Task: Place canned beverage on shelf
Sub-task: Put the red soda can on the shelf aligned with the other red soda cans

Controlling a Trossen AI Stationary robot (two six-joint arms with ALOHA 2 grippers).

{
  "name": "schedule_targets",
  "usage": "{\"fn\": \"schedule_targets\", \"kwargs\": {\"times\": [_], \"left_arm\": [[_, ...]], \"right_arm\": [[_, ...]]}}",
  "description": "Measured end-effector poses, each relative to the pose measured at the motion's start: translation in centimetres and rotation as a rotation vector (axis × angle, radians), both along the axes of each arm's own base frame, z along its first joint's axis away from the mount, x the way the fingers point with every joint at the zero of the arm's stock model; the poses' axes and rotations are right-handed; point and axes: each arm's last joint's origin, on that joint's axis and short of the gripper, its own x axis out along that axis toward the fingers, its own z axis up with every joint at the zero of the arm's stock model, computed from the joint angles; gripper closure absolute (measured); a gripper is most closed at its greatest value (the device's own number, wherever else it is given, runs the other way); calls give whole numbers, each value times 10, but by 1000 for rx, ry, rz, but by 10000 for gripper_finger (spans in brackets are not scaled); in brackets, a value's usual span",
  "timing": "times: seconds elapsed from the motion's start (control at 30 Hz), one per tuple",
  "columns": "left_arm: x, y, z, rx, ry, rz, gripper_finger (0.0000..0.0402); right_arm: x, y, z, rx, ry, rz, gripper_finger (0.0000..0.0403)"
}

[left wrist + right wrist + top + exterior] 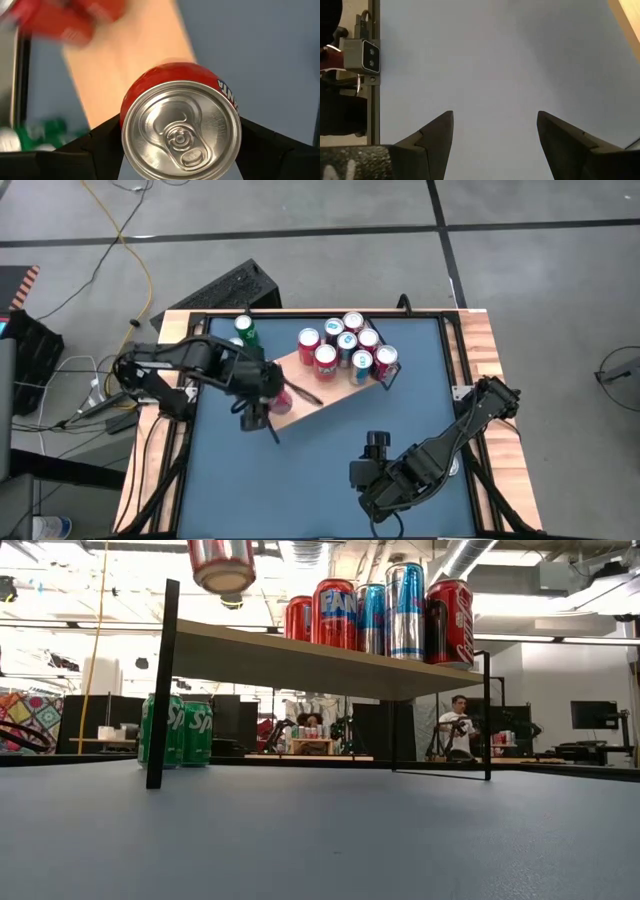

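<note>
A red can point(181, 132) is in my left gripper point(181, 125), which is shut on it; the can hangs in the air over the left end of the shelf point(300, 395). In the low view the can point(222, 565) shows high above the light wood board point(300, 660) on its thin black legs. In the high view my left gripper point(262, 405) stands at the shelf's near left end. My right gripper point(495, 120) is open over bare blue tabletop, near the table's front edge point(375, 442). My left gripper pinches the can's side wall point(125, 125) just below the top rim, one finger point(100, 137) on each of two opposite sides. The fingers come from above, slanting down. The can hangs below them, top end up, lifted clear of the shelf.
Several red, blue and silver cans point(348, 345) stand packed on the shelf's right part point(385, 610). Green cans point(175, 730) stand on the table behind the shelf's left end point(245, 330). A grey camera block point(362, 55) sits at the table's edge. People sit in the room beyond.
</note>
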Motion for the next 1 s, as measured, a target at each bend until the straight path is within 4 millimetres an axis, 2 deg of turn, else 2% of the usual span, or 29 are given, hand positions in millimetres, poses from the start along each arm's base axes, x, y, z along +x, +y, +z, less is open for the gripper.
{"fn": "schedule_targets", "kwargs": {"times": [0.1, 0.33, 0.5, 0.7, 0.83, 1.0], "left_arm": [[2, -2, -2, 59, 29, -210, 118], [18, -16, -19, 175, 126, -673, 118], [27, -25, -29, 299, 177, -889, 118], [30, -24, -32, 442, 229, -975, 118], [34, -22, -32, 457, 211, -961, 118], [32, -22, -33, 465, 239, -1053, 118]], "right_arm": [[0, 0, 0, 0, 0, 0, 129], [0, 1, 0, 7, -9, 2, 129], [1, 2, 0, 10, -12, 2, 129], [0, 2, 1, 10, -13, 4, 129], [-1, 3, 1, 5, -15, 7, 129], [-2, 5, 1, -15, -25, 20, 129]]}}
